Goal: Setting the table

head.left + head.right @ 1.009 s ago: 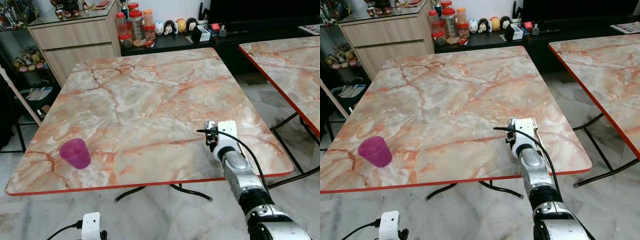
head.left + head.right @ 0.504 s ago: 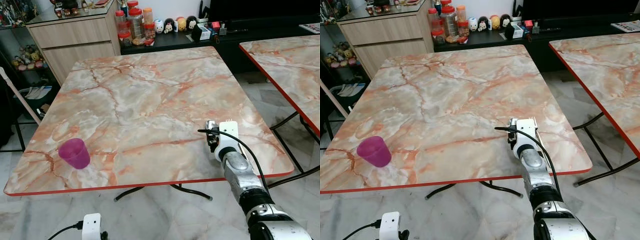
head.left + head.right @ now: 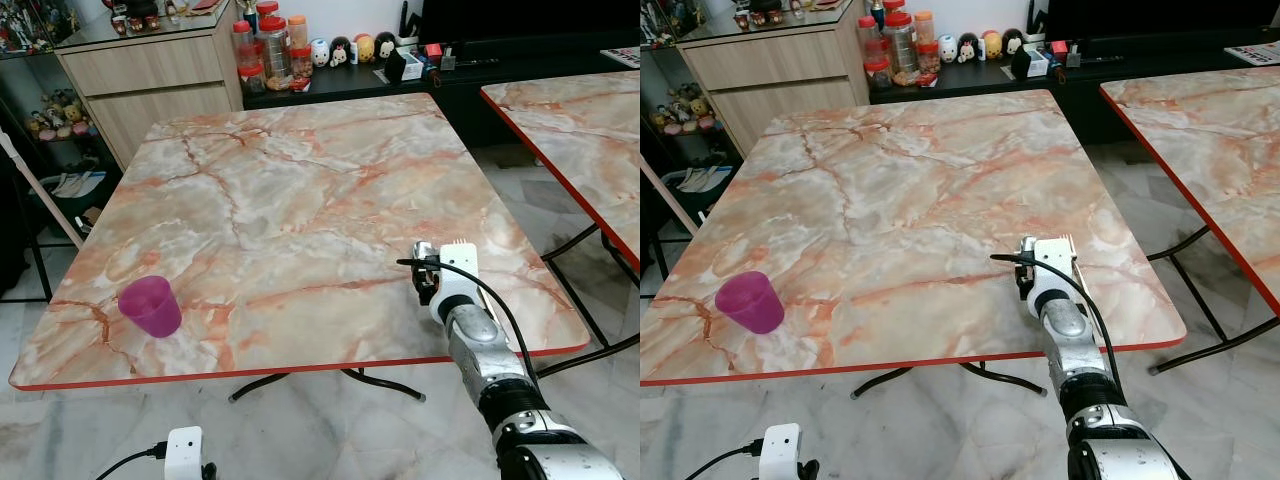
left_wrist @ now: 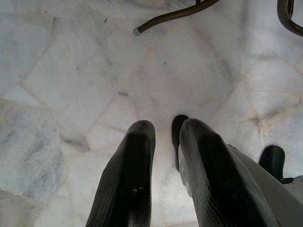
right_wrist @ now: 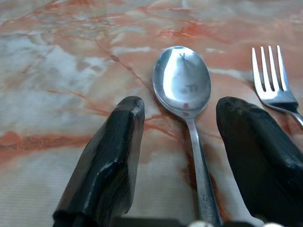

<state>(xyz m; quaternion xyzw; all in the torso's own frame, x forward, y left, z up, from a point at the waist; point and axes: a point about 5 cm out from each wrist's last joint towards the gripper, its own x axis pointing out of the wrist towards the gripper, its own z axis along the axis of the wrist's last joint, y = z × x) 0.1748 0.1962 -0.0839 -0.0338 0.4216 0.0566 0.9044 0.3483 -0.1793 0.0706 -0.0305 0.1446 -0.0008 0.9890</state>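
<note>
On the square table with the orange-veined marble-pattern top and red edge, the right gripper rests low at the near right part of the surface, about five o'clock from the table's centre. In the right wrist view its two black fingers stand spread apart, one on each side of a shiny silver metal spoon lying flat on the marble, bowl pointing away from the wrist. Neither finger touches the spoon. A silver metal fork lies just beside the spoon, outside one finger, tines pointing the same way.

A translucent magenta plastic cup stands upright near the table's near left corner, at roughly eight o'clock from centre, well apart from the cutlery.

The left gripper hangs below table height over the pale marble-tiled floor; its fingers are nearly together with a narrow gap between them, holding nothing.

A second table of the same pattern stands at three o'clock. Jars with red lids sit on a dark shelf at twelve o'clock.
</note>
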